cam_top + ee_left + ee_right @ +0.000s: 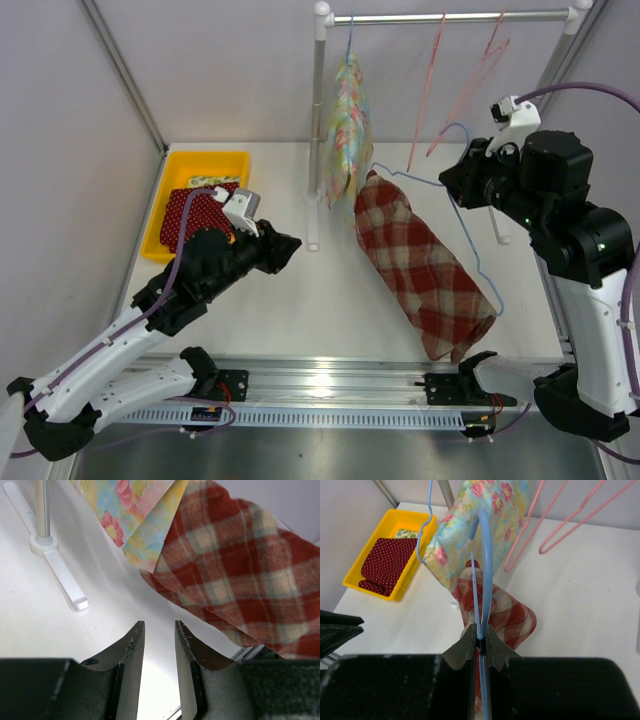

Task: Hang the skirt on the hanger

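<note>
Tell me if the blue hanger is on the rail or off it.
Off. The right gripper pinches the blue hanger, its hook below the rail.

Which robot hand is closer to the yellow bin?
Left. The left gripper hovers open just beside the yellow bin. The right gripper is far across the table, beyond the plaid skirt, pinching the blue hanger.
</note>
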You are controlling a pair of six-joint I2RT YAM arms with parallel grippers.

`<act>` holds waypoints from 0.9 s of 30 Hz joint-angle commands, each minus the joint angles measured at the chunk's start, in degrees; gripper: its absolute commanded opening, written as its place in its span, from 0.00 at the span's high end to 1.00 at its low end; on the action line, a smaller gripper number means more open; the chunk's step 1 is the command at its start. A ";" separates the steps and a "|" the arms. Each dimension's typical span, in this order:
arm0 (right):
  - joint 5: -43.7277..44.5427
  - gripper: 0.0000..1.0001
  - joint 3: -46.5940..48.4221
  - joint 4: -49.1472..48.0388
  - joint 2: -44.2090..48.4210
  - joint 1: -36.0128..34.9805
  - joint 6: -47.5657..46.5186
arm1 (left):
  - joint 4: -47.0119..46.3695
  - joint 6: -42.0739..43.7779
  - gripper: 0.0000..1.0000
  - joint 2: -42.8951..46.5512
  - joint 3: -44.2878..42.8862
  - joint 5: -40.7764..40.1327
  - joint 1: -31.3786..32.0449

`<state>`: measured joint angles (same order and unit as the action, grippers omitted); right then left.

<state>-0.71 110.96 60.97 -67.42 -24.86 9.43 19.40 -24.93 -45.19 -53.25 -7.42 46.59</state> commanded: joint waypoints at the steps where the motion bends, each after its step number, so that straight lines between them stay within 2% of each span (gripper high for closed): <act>1: 7.11 1.00 -0.04 -12.00 -0.52 -2.99 1.12 | 0.11 1.11 0.65 1.24 -2.29 -0.75 -0.18; 4: 16.15 1.00 -0.13 -14.55 -1.92 -8.51 0.85 | 0.38 1.28 0.64 1.16 -2.03 -0.75 -0.18; 9: 33.28 1.00 0.40 -15.71 -3.24 -13.54 -0.46 | 0.82 1.55 0.64 1.42 -1.94 -0.75 -0.18; 14: 42.45 1.00 0.14 -15.53 -3.69 -16.01 -0.90 | 0.99 1.99 0.64 1.42 -2.03 -0.75 -0.18; 19: 45.01 1.00 -0.74 -17.63 -4.30 -17.58 -1.70 | 1.43 2.43 0.64 1.24 -2.03 -0.67 -0.18; 27: 37.90 1.00 1.97 -26.77 -9.83 -18.12 -6.87 | 1.96 3.48 0.64 1.16 -2.38 -0.67 -0.27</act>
<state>38.92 109.73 44.93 -74.41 -42.68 5.65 21.26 -23.24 -44.49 -53.25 -7.55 46.59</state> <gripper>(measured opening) 0.108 0.354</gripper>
